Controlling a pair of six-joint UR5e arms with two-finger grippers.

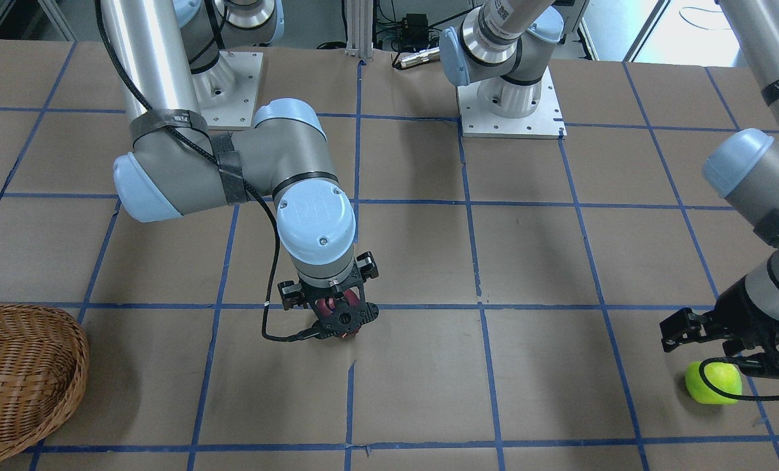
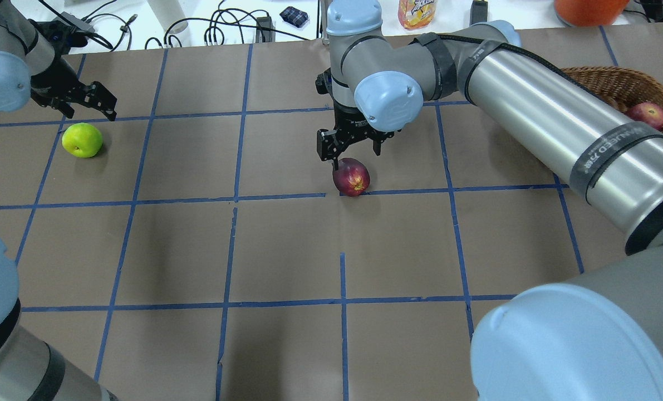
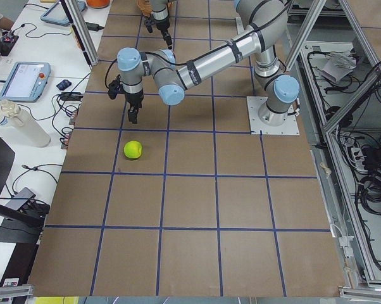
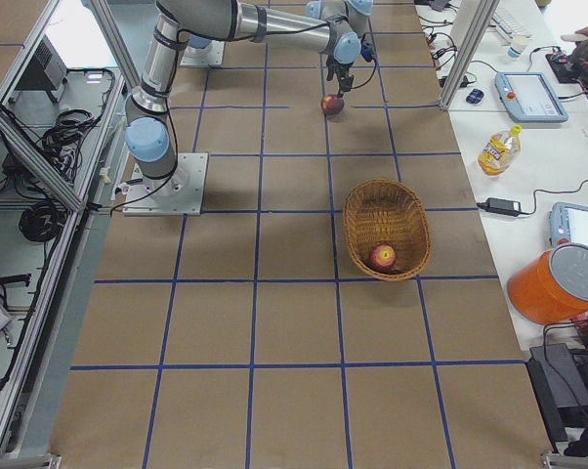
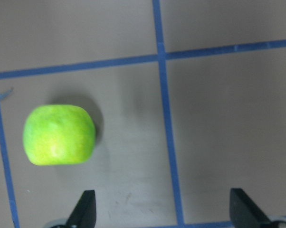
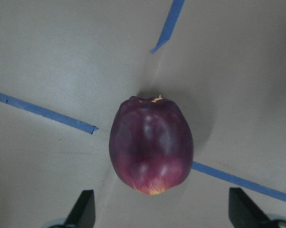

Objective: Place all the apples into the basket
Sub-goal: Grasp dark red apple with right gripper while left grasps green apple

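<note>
Wicker basket [image 4: 349, 230]: one red apple [image 4: 382, 257] inside. Maroon apple [image 2: 351, 176], green apple [image 2: 82, 140]: outstanding, on table [image 2: 286, 250]. Right gripper [image 2: 354, 153], left gripper [image 2: 89, 108]: both spread apart, empty.

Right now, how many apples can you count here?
3: the red apple in the basket, the maroon apple below the right gripper, the green apple beside the left gripper.

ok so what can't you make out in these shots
- Front view: dark apple mostly hidden under the right gripper.
- Front view: basket cut off by the frame edges, its inside partly seen.
- Overhead: right arm covers most of the basket.
- Right side view: gap between right gripper and dark apple, too small.
</note>
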